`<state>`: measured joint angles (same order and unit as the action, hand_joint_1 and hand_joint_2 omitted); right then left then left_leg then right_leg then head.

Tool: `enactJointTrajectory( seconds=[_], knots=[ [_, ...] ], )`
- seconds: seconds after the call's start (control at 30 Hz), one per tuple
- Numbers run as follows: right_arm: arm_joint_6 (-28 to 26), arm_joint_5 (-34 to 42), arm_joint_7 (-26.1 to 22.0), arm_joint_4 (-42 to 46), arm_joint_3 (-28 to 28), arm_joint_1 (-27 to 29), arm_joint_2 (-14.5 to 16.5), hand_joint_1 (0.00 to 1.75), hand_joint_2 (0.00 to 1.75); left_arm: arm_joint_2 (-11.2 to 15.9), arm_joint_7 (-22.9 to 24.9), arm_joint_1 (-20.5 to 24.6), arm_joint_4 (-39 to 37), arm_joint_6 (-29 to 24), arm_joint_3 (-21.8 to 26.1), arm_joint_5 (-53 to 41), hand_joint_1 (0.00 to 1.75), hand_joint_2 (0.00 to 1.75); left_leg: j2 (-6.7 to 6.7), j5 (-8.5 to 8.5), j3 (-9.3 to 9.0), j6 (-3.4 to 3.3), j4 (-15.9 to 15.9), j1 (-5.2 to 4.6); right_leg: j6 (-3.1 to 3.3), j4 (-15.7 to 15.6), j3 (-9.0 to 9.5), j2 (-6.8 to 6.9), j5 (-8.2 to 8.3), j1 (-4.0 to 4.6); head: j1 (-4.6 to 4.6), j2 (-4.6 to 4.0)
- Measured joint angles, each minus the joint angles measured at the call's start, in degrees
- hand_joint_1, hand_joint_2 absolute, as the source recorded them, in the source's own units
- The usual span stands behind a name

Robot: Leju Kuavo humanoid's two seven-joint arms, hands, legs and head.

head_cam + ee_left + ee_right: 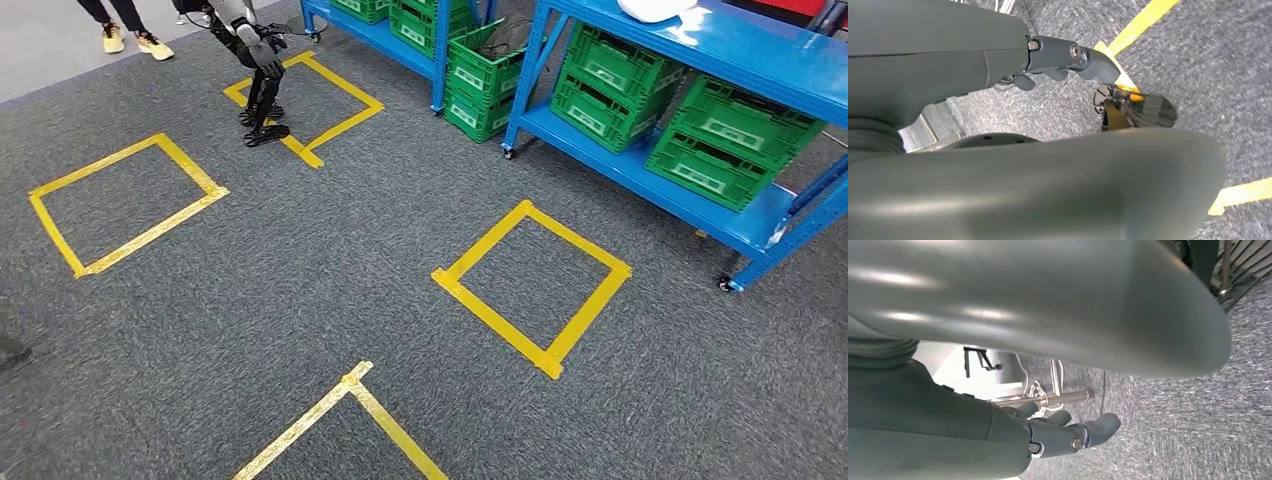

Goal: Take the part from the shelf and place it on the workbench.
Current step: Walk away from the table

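Looks like the task has barely begun: left hand point(1068, 57) hangs over the carpet with its fingers point(1098, 62) loosely apart, holding nothing, and the right hand point(1068, 432) is the same, empty. The part point(655, 8), a smooth white thing I can't quite make out, sits on the blue shelf point(760, 60), untouched.

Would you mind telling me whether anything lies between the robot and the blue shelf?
Nothing visible does: grey carpet with a yellow tape square runs up to the blue shelf. Both hands, left hand and right hand, hang empty over the floor.
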<state>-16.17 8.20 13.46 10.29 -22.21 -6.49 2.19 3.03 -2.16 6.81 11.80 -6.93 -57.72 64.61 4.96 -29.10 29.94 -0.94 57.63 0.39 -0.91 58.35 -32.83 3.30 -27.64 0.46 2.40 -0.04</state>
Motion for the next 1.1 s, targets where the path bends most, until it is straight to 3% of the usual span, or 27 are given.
enactJointTrajectory(
  seconds=[0.07,0.13,0.2,0.27,0.3,0.33,0.4,0.47,0.53,0.6,0.67,0.73,0.8,0.83,0.87,0.93,1.0,1.1],
  knots=[
    [-0.09,0.00,0.10,0.00,0.01,-0.01,-0.02,0.00,0.00,-0.07,-0.01,0.10,0.08,0.33,0.00,0.09,0.00,0.00,1.00,-0.24,-0.44,0.62,-0.17,0.12,0.48,-0.61,0.11,-0.87,0.00,0.32,-0.01,0.00],
    [-0.26,0.00,0.28,0.00,0.03,0.10,0.00,0.00,0.00,-0.13,-0.01,0.21,0.14,0.51,-0.01,0.13,0.00,0.00,0.02,-1.09,-0.33,1.13,0.72,0.28,0.96,-1.54,1.14,-2.09,0.49,0.05,-0.06,0.00],
    [-0.41,-0.01,0.42,0.00,0.07,0.03,0.03,0.00,0.00,-0.12,0.03,0.18,0.15,0.54,-0.02,0.13,0.00,0.00,-2.75,-3.86,1.84,1.43,5.57,0.48,1.43,-2.21,2.03,-3.29,1.00,-0.35,-0.57,0.00],
    [-0.49,-0.02,0.57,-0.01,0.09,-0.06,0.06,0.00,0.00,-0.13,0.19,0.01,0.15,0.45,-0.02,0.10,0.00,0.00,-4.26,-6.91,5.33,1.63,12.80,0.58,1.70,-2.18,1.97,-4.62,1.07,-0.40,-1.22,0.00],
    [-0.51,-0.02,0.68,-0.01,0.09,-0.04,0.13,0.00,0.00,-0.12,0.28,-0.09,0.15,0.37,-0.02,0.07,0.00,0.00,-4.49,-7.29,6.59,1.71,15.04,0.61,1.71,-2.14,1.97,-5.41,1.03,-0.38,-1.48,0.00],
    [-0.53,-0.02,0.78,-0.02,0.09,0.03,0.19,0.00,0.00,-0.09,0.35,-0.14,0.14,0.26,-0.02,0.05,0.00,0.00,-4.66,-6.58,7.03,1.74,15.34,0.64,1.65,-2.04,1.99,-6.29,0.97,-0.41,-1.64,0.00],
    [-0.57,-0.02,0.88,-0.01,0.10,0.14,0.31,0.00,0.00,0.04,0.38,-0.13,0.12,0.09,-0.02,0.02,0.00,0.00,-5.59,-2.52,5.14,1.77,9.99,0.83,1.29,-1.55,2.01,-7.98,0.67,-0.56,-2.03,0.00],
    [-0.61,-0.02,0.90,0.00,0.11,0.14,0.35,0.00,0.00,0.13,0.43,-0.03,0.11,-0.04,-0.02,0.02,0.00,0.00,-8.14,0.04,2.39,1.78,3.42,1.17,0.62,-0.60,1.56,-9.34,0.13,-0.61,-2.41,0.00],
    [-0.66,-0.03,0.90,-0.01,0.13,0.12,0.35,0.00,0.00,0.14,0.52,0.06,0.13,-0.23,-0.02,-0.04,0.00,0.00,-9.52,-0.10,1.28,1.53,1.26,1.17,-0.17,0.03,0.79,-10.44,0.00,-0.79,-2.45,0.00],
    [-0.70,-0.03,0.90,-0.02,0.14,0.20,0.30,0.00,0.00,0.08,0.59,0.07,0.14,-0.52,-0.02,-0.16,0.00,0.00,-8.56,0.01,1.01,0.89,1.00,1.01,-0.89,0.11,-0.12,-11.09,0.20,-1.13,-2.30,0.00],
    [-0.74,-0.02,0.90,-0.02,0.16,0.31,0.30,0.00,0.00,0.11,0.61,-0.01,0.13,-0.93,-0.02,-0.28,0.00,0.00,-7.36,0.23,0.82,0.22,0.59,1.05,-1.40,2.02,-1.53,-8.46,-0.82,-1.00,-1.81,0.00],
    [-0.75,-0.02,0.90,-0.02,0.23,0.29,0.36,0.00,0.00,0.22,0.46,-0.06,0.11,-1.75,-0.03,-0.48,0.00,0.00,-5.96,0.22,0.71,-0.28,0.38,0.87,-1.63,8.22,-4.57,-4.83,-3.68,-0.90,-0.87,0.00],
    [-0.78,0.00,0.90,-0.02,0.40,0.23,0.38,0.00,0.00,0.22,0.06,-0.07,0.11,-3.21,-0.05,-0.75,0.00,0.00,-4.30,0.00,0.66,-0.61,0.40,0.50,-1.66,15.02,-8.06,-3.92,-5.94,-1.06,-0.33,0.00],
    [-0.80,0.06,0.86,-0.02,0.48,0.24,0.39,0.00,0.00,0.22,-0.25,-0.07,0.11,-4.11,-0.05,-0.94,0.00,0.00,-3.49,-0.12,0.58,-0.69,0.40,0.35,-1.58,16.07,-8.62,-3.83,-5.74,-1.07,-0.23,0.00],
    [-0.81,0.14,0.79,-0.02,0.54,0.25,0.39,0.00,0.00,0.21,-0.52,-0.07,0.11,-5.01,-0.07,-1.13,0.00,0.00,-2.86,-0.23,0.47,-0.72,0.41,0.24,-1.41,14.94,-8.06,-3.75,-4.58,-1.02,-0.14,0.00],
    [-0.83,0.31,0.50,-0.01,0.57,0.28,0.38,0.00,0.00,0.15,-0.75,-0.02,0.14,-6.23,-0.11,-1.45,0.00,0.00,-2.00,-0.46,0.13,-0.58,0.39,0.13,-0.66,7.40,-4.18,-3.24,-1.05,-0.69,0.01,0.00],
    [-0.82,0.38,0.28,0.00,0.60,0.16,0.37,0.00,0.00,0.06,-0.50,0.13,0.19,-6.16,-0.13,-1.46,0.00,0.00,-1.43,-0.67,0.07,-0.28,0.46,-0.02,0.12,1.20,-0.77,-2.57,0.53,-0.19,0.00,0.00],
    [-0.81,0.38,0.25,0.00,0.63,0.19,0.37,0.00,0.00,-0.01,0.19,0.29,0.25,-4.41,-0.13,-0.86,0.00,0.00,-1.08,-0.91,0.37,-0.35,0.80,-0.12,-0.73,-0.27,0.45,-2.43,0.63,-0.06,-0.31,0.00]
  ],
)
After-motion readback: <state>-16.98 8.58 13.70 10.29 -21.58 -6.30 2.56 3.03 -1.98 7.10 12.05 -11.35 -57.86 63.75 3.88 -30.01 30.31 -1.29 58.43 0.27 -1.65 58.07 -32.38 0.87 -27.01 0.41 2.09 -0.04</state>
